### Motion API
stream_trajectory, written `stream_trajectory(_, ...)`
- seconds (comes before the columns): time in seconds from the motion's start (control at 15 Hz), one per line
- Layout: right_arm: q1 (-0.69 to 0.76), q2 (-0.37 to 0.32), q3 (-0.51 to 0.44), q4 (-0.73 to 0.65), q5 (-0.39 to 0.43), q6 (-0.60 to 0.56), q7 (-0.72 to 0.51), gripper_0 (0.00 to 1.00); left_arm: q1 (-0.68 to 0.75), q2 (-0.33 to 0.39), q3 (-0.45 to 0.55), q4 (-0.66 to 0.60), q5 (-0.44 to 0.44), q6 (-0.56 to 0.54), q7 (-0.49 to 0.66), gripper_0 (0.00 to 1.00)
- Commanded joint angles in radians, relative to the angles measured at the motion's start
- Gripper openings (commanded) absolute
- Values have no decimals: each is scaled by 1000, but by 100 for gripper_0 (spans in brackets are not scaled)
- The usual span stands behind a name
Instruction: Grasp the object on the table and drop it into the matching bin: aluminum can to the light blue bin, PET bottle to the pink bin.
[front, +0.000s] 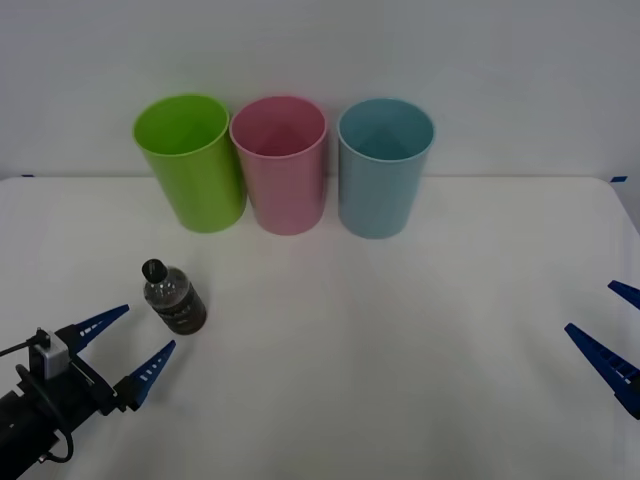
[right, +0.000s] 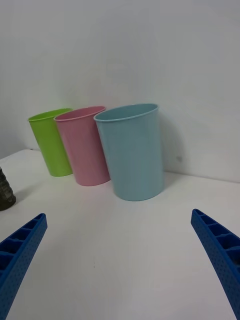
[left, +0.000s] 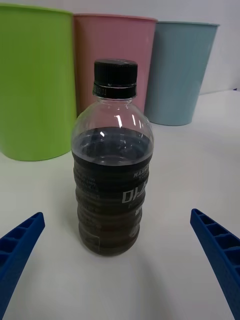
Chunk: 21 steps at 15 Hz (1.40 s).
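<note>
Left gripper (front: 125, 340) fingers spread wide, nothing between them yet. PET bottle (front: 174, 297) stands upright just ahead of the tips, on the gap's centre line in the left wrist view (left: 112, 160), black cap up, long axis vertical. Not touching either finger. Looks like pre-grasp: a straight push forward should bracket the bottle body, then close. Bottle sits on the worktop (front: 400, 330) front-left, well short of the bin row. Pink bin (front: 280, 165) is the middle one, beyond and to the right of the bottle; lime green bin (front: 190, 160) beside it, light blue bin (front: 383, 165) on the other side. Right gripper (front: 612, 335) parked at far right edge, fingers spread too, well apart from the bottle. Left arm clearly nearer.
</note>
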<state>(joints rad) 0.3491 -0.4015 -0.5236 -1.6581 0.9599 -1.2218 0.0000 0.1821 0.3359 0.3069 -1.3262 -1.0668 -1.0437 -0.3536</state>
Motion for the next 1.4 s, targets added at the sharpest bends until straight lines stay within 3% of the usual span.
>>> stream_trajectory(0.07,0,0,0,0,0,0,0,100,-24,-24,1,1,-24,22,-5,100)
stream_trajectory(0.47,0,0,0,0,0,0,0,100,-96,-61,-2,41,-84,44,-10,100)
stream_trajectory(0.93,0,0,0,0,0,0,0,100,-202,-61,-17,153,-93,44,-28,100)
stream_trajectory(1.4,0,0,0,0,0,0,0,100,-217,-61,-32,159,-96,56,-25,100)
